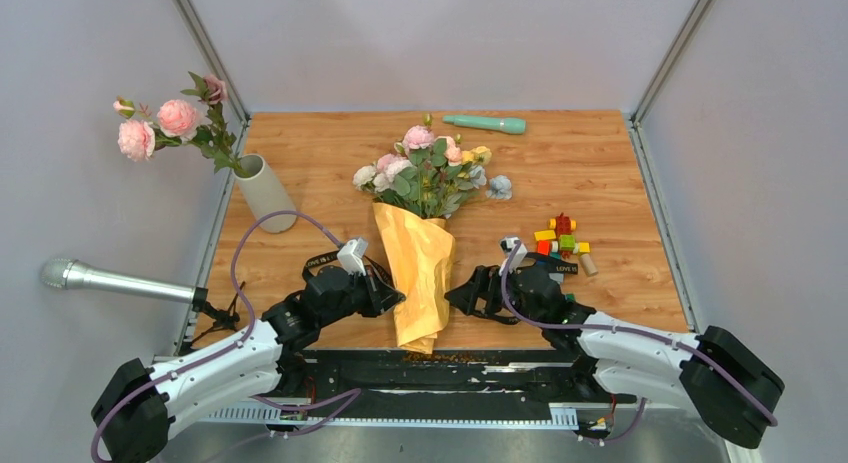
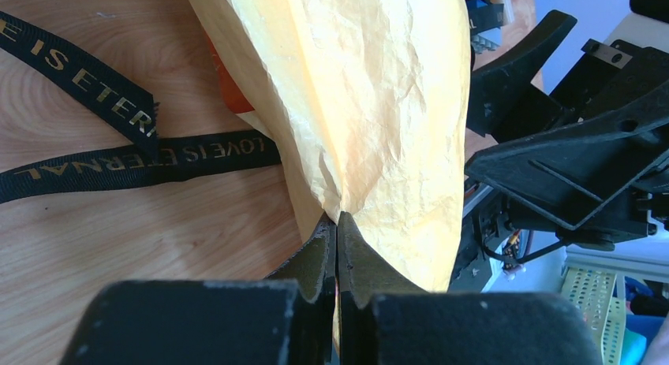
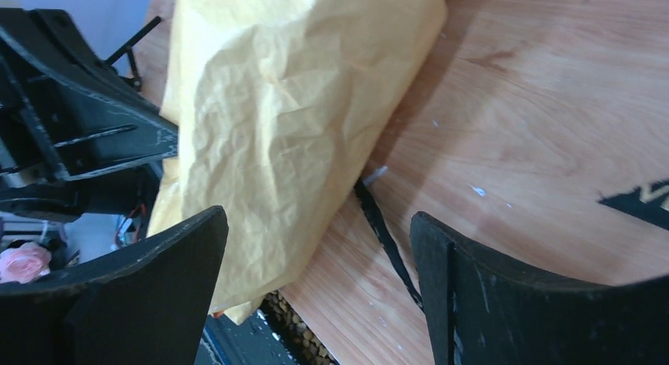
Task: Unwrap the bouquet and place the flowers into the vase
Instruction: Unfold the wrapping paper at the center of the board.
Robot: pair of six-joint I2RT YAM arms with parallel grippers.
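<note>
**bouquet (image 1: 420, 263) wrapped, lying on table (image 1: 610, 173)**

left gripper (image 1: 392, 299): fingers pressed together, pinching the paper's left edge. right gripper (image 1: 457, 299): jaws spread wide, just right of the paper. Blooms point far. vase (image 1: 266, 193) stands far left, pink flowers inside.

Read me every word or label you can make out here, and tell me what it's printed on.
"LOVE IS ETERNAL": gold letters on the black strap, upside down, by the bouquet.
"E IS ETER": another stretch of it, cut off.
"LOVE IS": the strap again, near the toy blocks.
Gold marks at the right wrist view's edge: too cropped to read.
</note>
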